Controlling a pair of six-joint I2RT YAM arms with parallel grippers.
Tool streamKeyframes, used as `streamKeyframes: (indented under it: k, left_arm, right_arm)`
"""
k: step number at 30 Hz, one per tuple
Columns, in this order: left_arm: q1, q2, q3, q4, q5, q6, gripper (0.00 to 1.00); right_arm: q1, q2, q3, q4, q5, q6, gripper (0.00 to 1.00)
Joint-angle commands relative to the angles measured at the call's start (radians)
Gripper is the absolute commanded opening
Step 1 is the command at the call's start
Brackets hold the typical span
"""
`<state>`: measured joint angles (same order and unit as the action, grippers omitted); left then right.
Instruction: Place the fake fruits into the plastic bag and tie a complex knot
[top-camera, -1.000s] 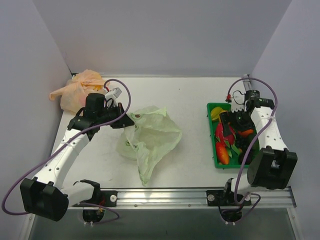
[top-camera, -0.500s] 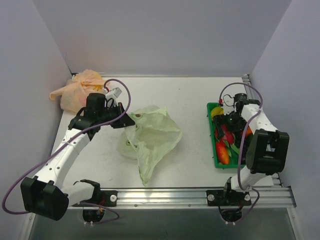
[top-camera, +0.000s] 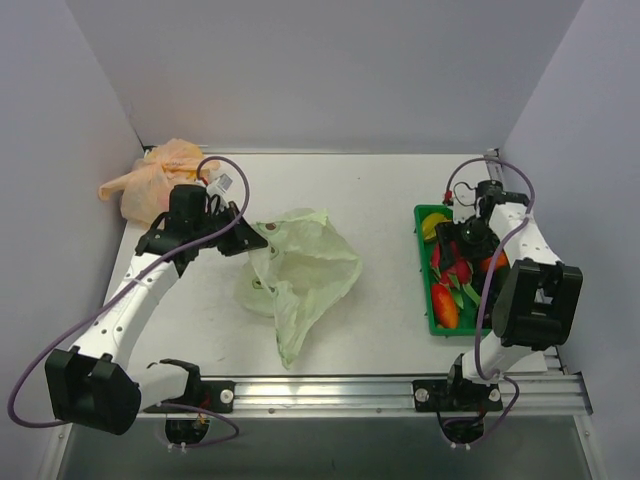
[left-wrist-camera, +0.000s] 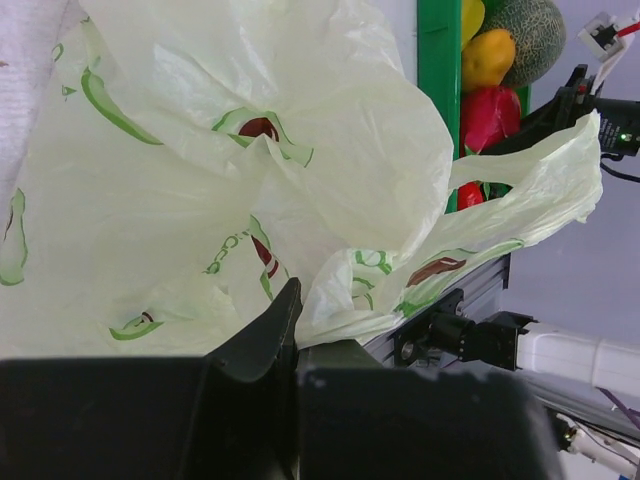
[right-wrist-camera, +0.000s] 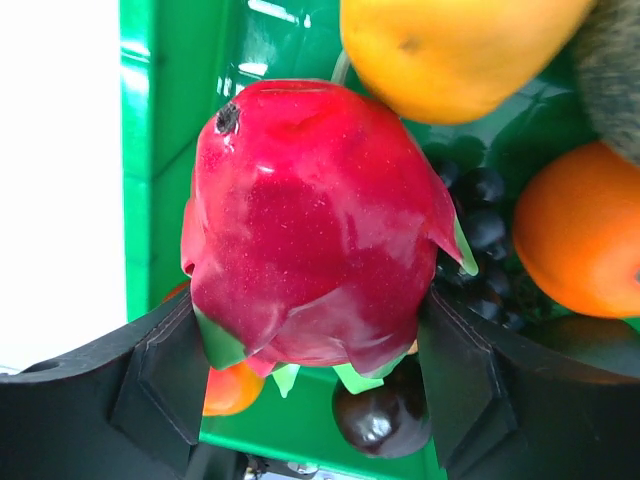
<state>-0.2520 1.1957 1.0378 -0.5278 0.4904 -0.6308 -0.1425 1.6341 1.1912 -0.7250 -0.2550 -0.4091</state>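
Pale green and crinkled, the plastic bag (top-camera: 305, 270) lies slumped near the middle of the white table (top-camera: 380, 195), its printed film spread wide in the left wrist view (left-wrist-camera: 250, 150). The left pincer (top-camera: 238, 238) grips the bag's upper left edge: seen from the wrist, its two dark fingers (left-wrist-camera: 270, 330) are closed tight, with a fold of the thin film pinched between them (left-wrist-camera: 296, 305).

Across the table, the right pincer (top-camera: 457, 258) reaches down into a green tray (top-camera: 421, 262) of fake fruits at the right side, well apart from the bag. In the right wrist view the pincer (right-wrist-camera: 312, 312) stands partly open around a pink dragon fruit (right-wrist-camera: 310, 220), one black finger (right-wrist-camera: 165, 365) against the fruit's left flank and the other against its right, the green tips poking out below. The dragon fruit sits low in the tray (right-wrist-camera: 160, 120), beside its left wall. Around it lie a yellow fruit (right-wrist-camera: 460, 45), an orange (right-wrist-camera: 580, 235) and a cluster of dark grapes (right-wrist-camera: 480, 200).

A peach-orange bag (top-camera: 150, 180) sits bunched in the far left corner, just behind the left arm.
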Motion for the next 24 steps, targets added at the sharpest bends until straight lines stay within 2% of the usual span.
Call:
streamKeyframes:
  k: [1, 2, 6, 12, 18, 20, 24]
  left_arm:
    - [0.010, -0.002, 0.014, 0.017, 0.023, -0.087, 0.00]
    - [0.010, -0.001, 0.019, 0.015, 0.020, -0.092, 0.00]
    - [0.020, 0.004, 0.031, 0.012, 0.011, -0.116, 0.00]
    - [0.048, 0.028, 0.019, 0.014, 0.033, -0.167, 0.00]
    - [0.062, 0.041, 0.021, 0.014, 0.040, -0.173, 0.00]
    - [0.065, 0.045, 0.025, 0.012, 0.042, -0.173, 0.00]
    - [0.069, 0.056, 0.024, 0.017, 0.054, -0.184, 0.00]
  right_arm:
    - [-0.009, -0.068, 0.103, -0.082, -0.078, 0.010, 0.16]
    - [-0.009, -0.088, 0.131, -0.103, -0.093, 0.016, 0.12]
    - [-0.009, -0.121, 0.194, -0.143, -0.182, 0.065, 0.09]
    - [0.023, -0.187, 0.265, -0.191, -0.438, 0.157, 0.01]
    - [0.217, -0.292, 0.260, -0.188, -0.610, 0.184, 0.00]
    - [0.312, -0.333, 0.258, -0.174, -0.613, 0.176, 0.00]
    - [0.373, -0.350, 0.306, -0.114, -0.639, 0.245, 0.00]
